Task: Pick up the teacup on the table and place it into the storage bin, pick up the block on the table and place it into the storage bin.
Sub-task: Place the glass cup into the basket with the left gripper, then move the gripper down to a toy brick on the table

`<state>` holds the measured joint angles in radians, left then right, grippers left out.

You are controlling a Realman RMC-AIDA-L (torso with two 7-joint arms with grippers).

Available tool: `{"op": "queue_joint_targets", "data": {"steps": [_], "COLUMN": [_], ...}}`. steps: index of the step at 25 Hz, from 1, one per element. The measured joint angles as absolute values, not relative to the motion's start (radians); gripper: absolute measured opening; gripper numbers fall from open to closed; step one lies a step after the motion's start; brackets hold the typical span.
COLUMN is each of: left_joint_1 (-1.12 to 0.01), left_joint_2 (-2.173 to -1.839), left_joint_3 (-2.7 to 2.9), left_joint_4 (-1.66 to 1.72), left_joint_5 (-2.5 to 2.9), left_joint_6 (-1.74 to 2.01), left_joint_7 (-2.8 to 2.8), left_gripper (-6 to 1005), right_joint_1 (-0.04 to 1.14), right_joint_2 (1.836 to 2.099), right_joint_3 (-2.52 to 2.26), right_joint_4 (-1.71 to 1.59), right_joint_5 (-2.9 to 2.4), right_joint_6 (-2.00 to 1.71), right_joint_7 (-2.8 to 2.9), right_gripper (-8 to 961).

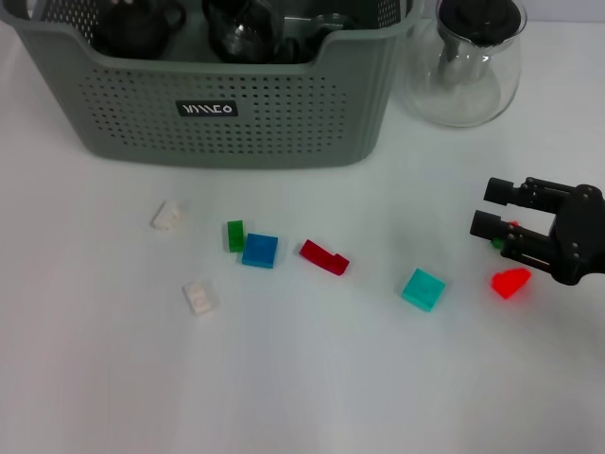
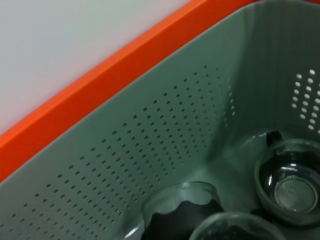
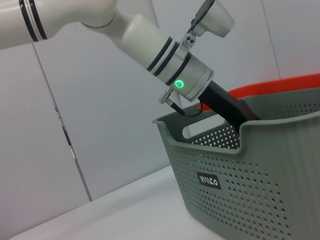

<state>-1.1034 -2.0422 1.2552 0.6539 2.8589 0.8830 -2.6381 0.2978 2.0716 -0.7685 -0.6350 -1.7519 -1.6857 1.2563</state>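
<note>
The right hand (image 1: 490, 210) hovered open beside the red block (image 1: 510, 282) — the left hand reached down into the storage bin (image 1: 236, 123), its grip hidden.

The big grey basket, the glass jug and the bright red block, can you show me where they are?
storage bin (image 1: 142, 113): head view, on its holed front wall.
glass carafe (image 1: 465, 90): head view, on its clear belly.
bright red block (image 1: 511, 282): head view, on its top face.

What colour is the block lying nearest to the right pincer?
Bright red block, seen best in the head view, beside the right pincer.
</note>
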Motion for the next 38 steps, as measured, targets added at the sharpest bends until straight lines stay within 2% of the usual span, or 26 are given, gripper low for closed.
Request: {"op": "queue_joint_targets", "data": {"steps": [6, 11, 13, 18, 22, 24, 32, 38], "left_joint_1": [-1.081, -0.984, -0.947, -0.753, -0.619, -0.570, -0.334, -0.302], "left_joint_2": [-2.050, -2.095, -2.103, -2.106, -2.100, -2.109, -2.174, -2.173], "left_joint_3": [1.216, 1.044, 0.994, 0.838, 0.748, 0.688, 0.568, 0.457], "left_joint_4": [0.739, 1.027, 1.119, 1.384, 1.403, 1.371, 1.189, 0.899], "left_joint_5": [2.858, 2.774, 2.698, 2.123, 1.751, 1.663, 1.847, 2.087], "left_joint_6": [0.909, 1.029, 1.091, 1.336, 1.567, 1.702, 1.901, 1.823], "left_joint_7": [-2.665, -2.605, -2.555, -2.341, -2.170, -2.077, -1.539, -1.234], "left_gripper": [210, 255, 273, 490, 623, 689, 676, 676], "right_joint_1": [0.291, 0.292, 0.293, 0.296, 0.298, 0.298, 0.303, 0.305], "right_joint_2": [2.069, 2.068, 2.068, 2.068, 2.071, 2.073, 2.072, 2.071], "right_joint_3": [-0.769, -0.769, -0.768, -0.762, -0.753, -0.751, -0.750, -0.748], "right_joint_4": [-0.635, -0.635, -0.635, -0.635, -0.633, -0.630, -0.613, -0.609], "right_joint_5": [-1.752, -1.752, -1.752, -1.752, -1.752, -1.752, -1.752, -1.751], "right_joint_6": [-1.686, -1.686, -1.686, -1.686, -1.685, -1.685, -1.686, -1.691], "right_joint_7": [1.256, 1.256, 1.256, 1.254, 1.245, 1.243, 1.242, 1.255], "right_gripper": [548, 548, 548, 548, 548, 547, 547, 547]}}
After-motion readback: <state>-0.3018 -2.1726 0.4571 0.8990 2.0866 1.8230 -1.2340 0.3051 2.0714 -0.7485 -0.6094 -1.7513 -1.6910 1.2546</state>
